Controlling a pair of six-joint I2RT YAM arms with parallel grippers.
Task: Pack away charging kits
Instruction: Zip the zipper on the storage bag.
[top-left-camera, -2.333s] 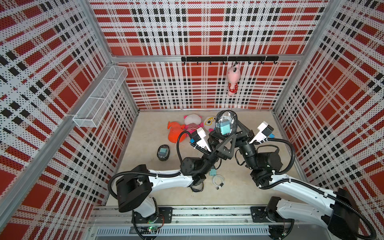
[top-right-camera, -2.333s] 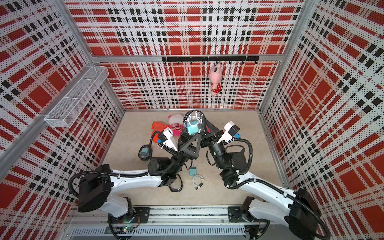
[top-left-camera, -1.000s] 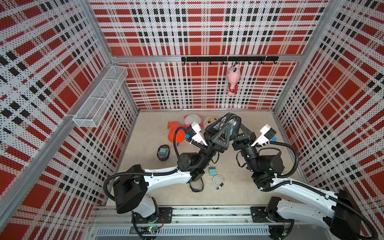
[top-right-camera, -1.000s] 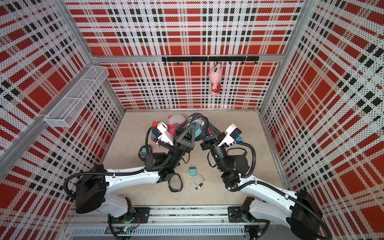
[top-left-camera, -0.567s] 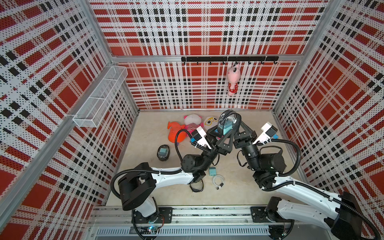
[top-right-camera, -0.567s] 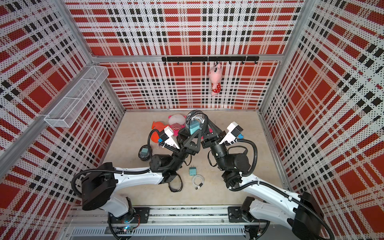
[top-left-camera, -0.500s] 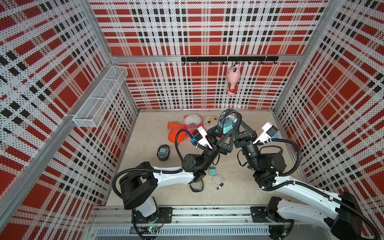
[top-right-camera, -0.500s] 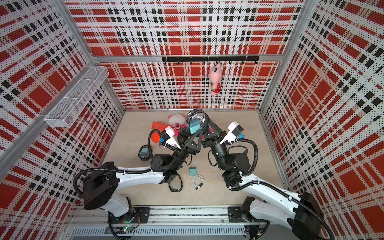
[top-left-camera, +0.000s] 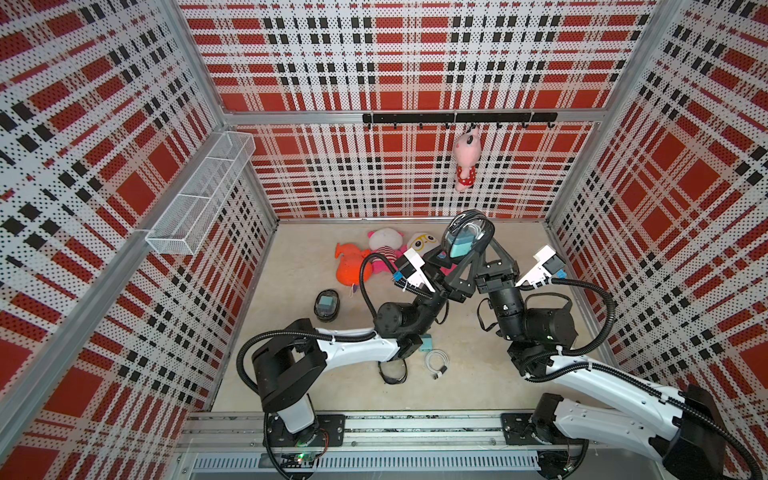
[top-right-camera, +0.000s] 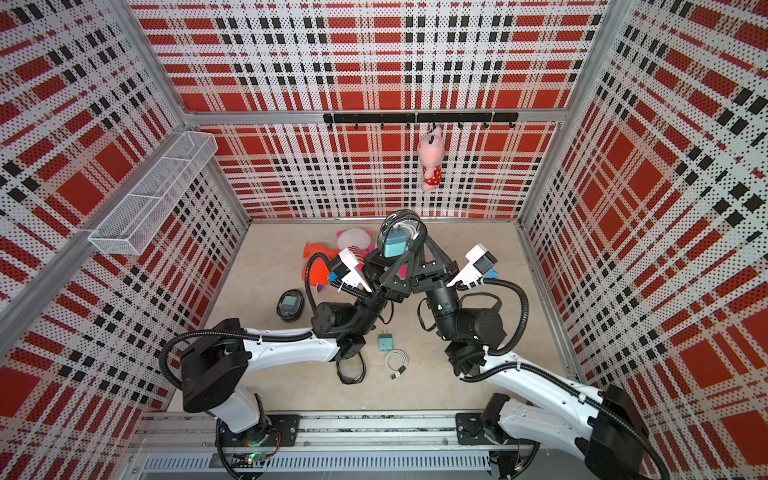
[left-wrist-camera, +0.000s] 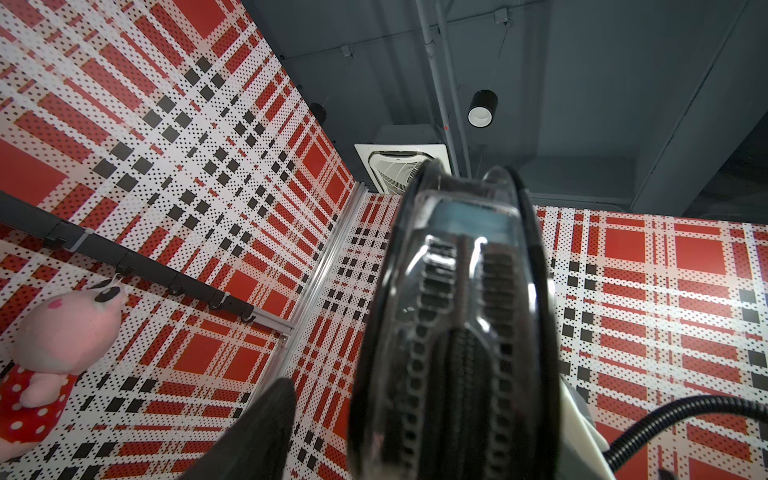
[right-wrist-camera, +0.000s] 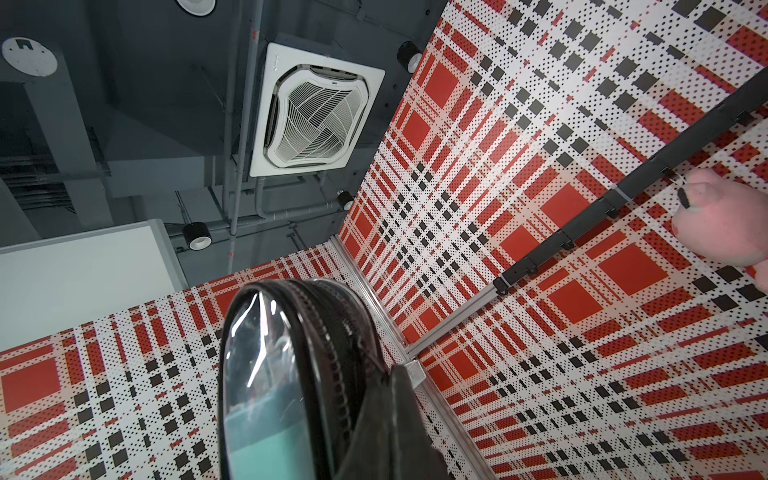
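Observation:
Both arms hold up a black oval zip case (top-left-camera: 465, 243) (top-right-camera: 401, 237) with a clear face; a teal plug adapter (top-left-camera: 460, 249) and a white cable show inside. My right gripper (top-left-camera: 487, 245) is shut on the case's zipper edge, its finger (right-wrist-camera: 390, 415) pressed against it. My left gripper (top-left-camera: 457, 259) stands open around the case (left-wrist-camera: 453, 332): one finger (left-wrist-camera: 270, 415) is apart from it, the other is hidden. On the floor lie a loose teal adapter (top-left-camera: 427, 345) (top-right-camera: 385, 341) and a coiled white cable (top-left-camera: 437, 360) (top-right-camera: 395, 360).
A second zip case (top-left-camera: 327, 304) with teal inside lies at the left. An open black case (top-left-camera: 392, 371) lies by the left arm. Three plush toys (top-left-camera: 384, 243) sit at the back; a pink one (top-left-camera: 467, 162) hangs from the hook rail. A wire basket (top-left-camera: 203, 195) hangs on the left wall.
A second ago the case sat tilted, nearly edge-on, between the grippers; now its clear face shows more from above. Both grippers have shifted slightly with it.

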